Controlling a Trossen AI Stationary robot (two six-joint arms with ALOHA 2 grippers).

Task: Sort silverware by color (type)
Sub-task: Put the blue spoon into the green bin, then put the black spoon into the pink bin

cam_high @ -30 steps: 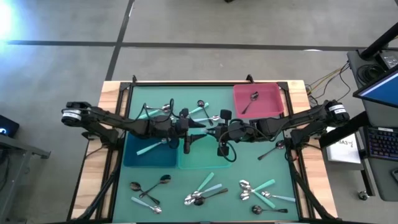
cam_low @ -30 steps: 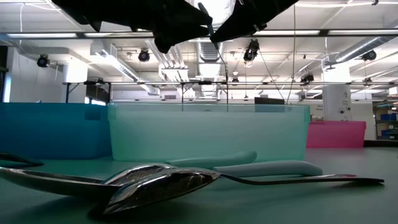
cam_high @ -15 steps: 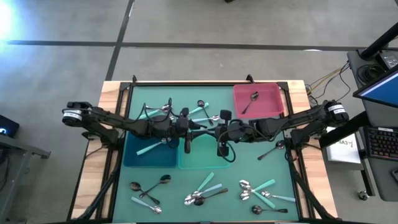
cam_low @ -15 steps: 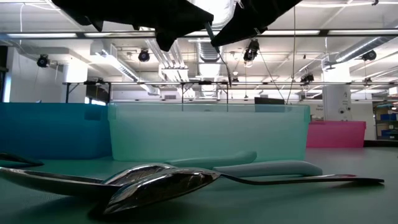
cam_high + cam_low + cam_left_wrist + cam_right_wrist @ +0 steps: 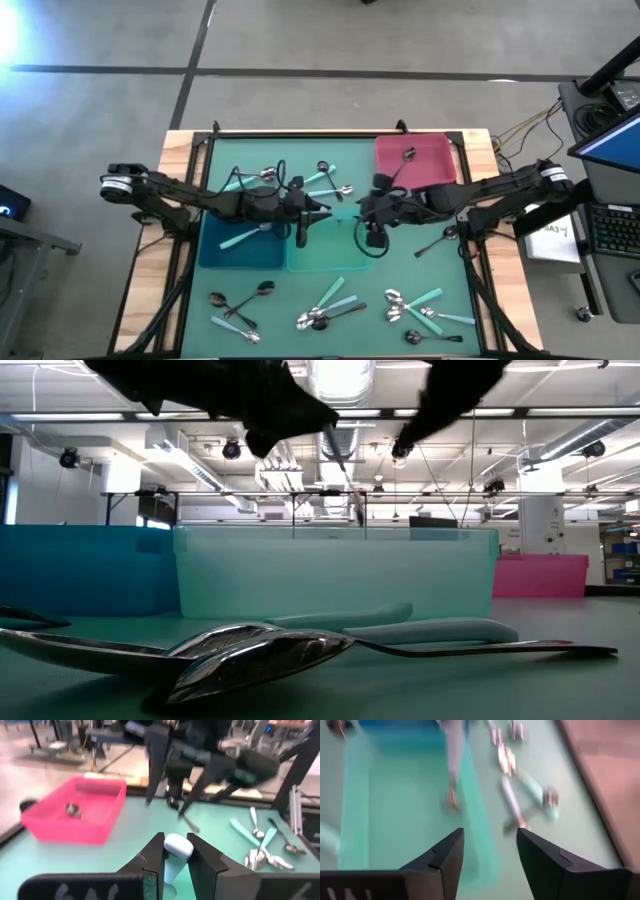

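A silver spoon with a light teal handle [image 5: 172, 865] hangs over the teal bin [image 5: 325, 262], and my left gripper [image 5: 325, 208] [image 5: 175, 845] is shut on it. My right gripper [image 5: 366, 205] [image 5: 490, 837] stands open a little to the right of it, holding nothing. More silverware lies flat on the green mat: a far group [image 5: 330, 180], a near left group [image 5: 235, 308], a near middle group [image 5: 328, 305] and a near right group [image 5: 420, 310]. A dark spoon [image 5: 405, 158] lies in the pink bin [image 5: 440, 150]. A teal-handled spoon [image 5: 238, 238] lies in the blue bin [image 5: 215, 258]. My left gripper pinches the spoon's teal handle close to its rounded free end [image 5: 178, 846] between its two fingers. The fingers come nearly level from the table's left and lie across the handle. The spoon hangs below them, its silver shaft [image 5: 347, 470] pointing down, clear of the teal bin.
The blue, teal and pink bins stand in the mat's middle and far right. One spoon lies by the right arm. In the low view several spoons [image 5: 260, 650] lie close in front. The mat between the bins and the near groups is bare.
My right gripper has let go of the teal-handled spoon, drawn back toward the table's right edge and tipped. The spoon stays hanging from my left gripper over the teal bin, which has kept its place.
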